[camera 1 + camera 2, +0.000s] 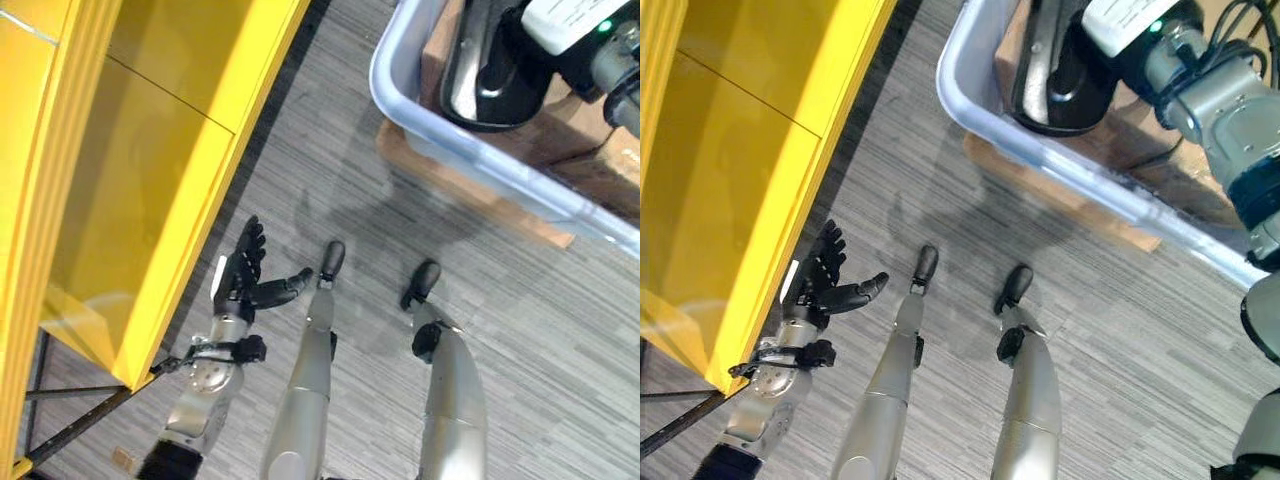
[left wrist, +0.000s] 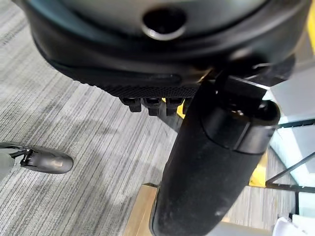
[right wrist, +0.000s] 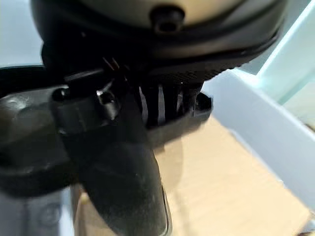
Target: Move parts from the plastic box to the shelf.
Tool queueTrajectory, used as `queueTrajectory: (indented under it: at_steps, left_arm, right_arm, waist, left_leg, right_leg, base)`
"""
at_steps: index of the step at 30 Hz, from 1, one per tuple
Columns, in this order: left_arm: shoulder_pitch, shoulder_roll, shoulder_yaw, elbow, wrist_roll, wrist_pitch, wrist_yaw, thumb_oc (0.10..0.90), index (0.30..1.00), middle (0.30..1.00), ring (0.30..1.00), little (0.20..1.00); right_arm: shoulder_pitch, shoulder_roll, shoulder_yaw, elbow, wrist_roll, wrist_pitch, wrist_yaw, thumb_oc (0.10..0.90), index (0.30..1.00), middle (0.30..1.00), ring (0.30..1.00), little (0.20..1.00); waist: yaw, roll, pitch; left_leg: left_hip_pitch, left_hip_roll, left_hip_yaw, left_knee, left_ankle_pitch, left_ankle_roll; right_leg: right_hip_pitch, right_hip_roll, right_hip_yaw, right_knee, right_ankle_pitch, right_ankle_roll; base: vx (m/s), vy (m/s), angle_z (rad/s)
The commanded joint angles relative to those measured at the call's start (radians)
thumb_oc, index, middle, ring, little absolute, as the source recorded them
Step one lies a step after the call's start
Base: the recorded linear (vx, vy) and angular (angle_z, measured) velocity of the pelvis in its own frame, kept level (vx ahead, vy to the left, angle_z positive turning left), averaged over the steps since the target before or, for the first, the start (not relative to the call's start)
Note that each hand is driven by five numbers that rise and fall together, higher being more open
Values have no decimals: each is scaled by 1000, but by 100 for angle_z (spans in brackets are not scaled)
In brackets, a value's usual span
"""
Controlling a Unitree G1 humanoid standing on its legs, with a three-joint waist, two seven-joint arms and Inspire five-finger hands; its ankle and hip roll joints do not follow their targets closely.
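The pale blue-grey plastic box (image 1: 470,160) sits at about one o'clock in the head views, raised off the striped grey carpet (image 1: 560,330) on a flat brown wooden base (image 1: 470,190) — presumably so the robot need not stoop far to reach in. Inside it lies a glossy black curved moulded part (image 1: 1055,85) on brown cardboard packing (image 1: 1140,130), and the right arm goes down into the box beside it. In the right wrist view the right hand (image 3: 123,162) hangs directly over a dark rounded shape with the box's pale wall just beside it, and its fingers seem to reach down onto that shape, but I cannot tell whether they have closed on it.

The bright yellow metal shelf (image 1: 160,170) takes up the ten o'clock side, its deep tray open and bare — the place the parts are meant to go. The left hand (image 1: 240,275) hovers at about seven o'clock, just beside the shelf's outer edge, fingers straight and spread, thumb pointing out towards three o'clock, holding nothing. My guess is it waits there, out of the way, while the right does the picking; no part has reached the shelf that I can see.
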Motion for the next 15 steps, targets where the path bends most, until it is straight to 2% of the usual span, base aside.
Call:
queueTrajectory:
  at_steps: [1,5,10,15]
  left_arm:
    - [-29,32,37,-126,-2,-87,31,900,1000,1000,1000,1000]
    - [-42,27,23,-112,-5,-86,34,900,1000,1000,1000,1000]
    - [-67,26,-3,-88,-6,-84,40,900,1000,1000,1000,1000]
    - [-78,32,-10,-76,-4,-80,38,900,1000,1000,1000,1000]
  right_arm:
    - [57,-84,124,69,-45,23,35,400,300,300,300,300]
    - [125,-103,79,3,-39,20,22,400,300,300,300,300]
    - [266,-82,-50,-47,4,21,-16,400,300,300,300,300]
    - [314,-79,-91,-68,21,18,-32,400,300,300,300,300]
  waist:
    - [-7,14,76]
    - [-13,15,76]
    - [-16,12,76]
    - [-24,6,76]
  left_leg:
    - [154,67,-13,-82,99,26]
    - [168,56,-15,-73,91,27]
    - [217,52,-19,-104,99,24]
    - [266,51,-20,-114,99,25]
  right_leg:
    - [96,-56,69,67,-12,138]
    - [118,-66,66,61,-10,140]
    - [187,-69,50,18,6,146]
    - [245,-66,43,-12,19,148]
  base:
    - [5,15,14]
    - [-4,25,30]
    - [-21,27,18]
    - [-22,42,-5]
